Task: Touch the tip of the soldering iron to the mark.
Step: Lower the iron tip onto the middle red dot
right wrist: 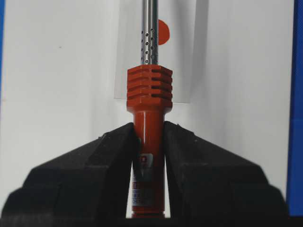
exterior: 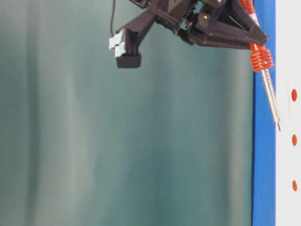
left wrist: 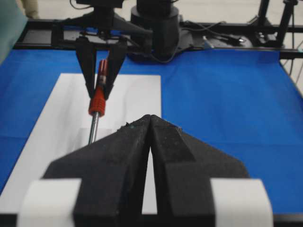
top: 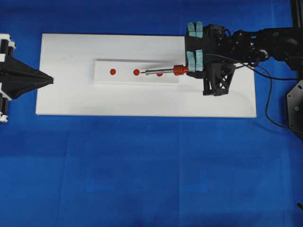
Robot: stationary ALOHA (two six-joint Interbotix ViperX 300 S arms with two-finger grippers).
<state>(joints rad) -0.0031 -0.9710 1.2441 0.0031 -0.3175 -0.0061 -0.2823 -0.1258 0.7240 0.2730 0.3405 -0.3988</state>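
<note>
Iron (top: 165, 71) hangs in the air over the white block (top: 104, 78), tip just beside the mark (top: 136, 72) in the overhead view, not yet touching by the table-level view. Likely light and stiff, thin tip fragile; handle is the place to hold. Right gripper (right wrist: 149, 146) pinches the orange handle just behind the ribbed collar. Left gripper (top: 49, 79) sits pressed together, empty, well apart at the board's (top: 142, 101) left edge. Open room all around; the block's edges are the only step.

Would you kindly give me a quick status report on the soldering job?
Right tool shut on soldering iron; left tool shut, idle. Tip near middle mark, touch unconfirmed. Nothing in the way.
</note>
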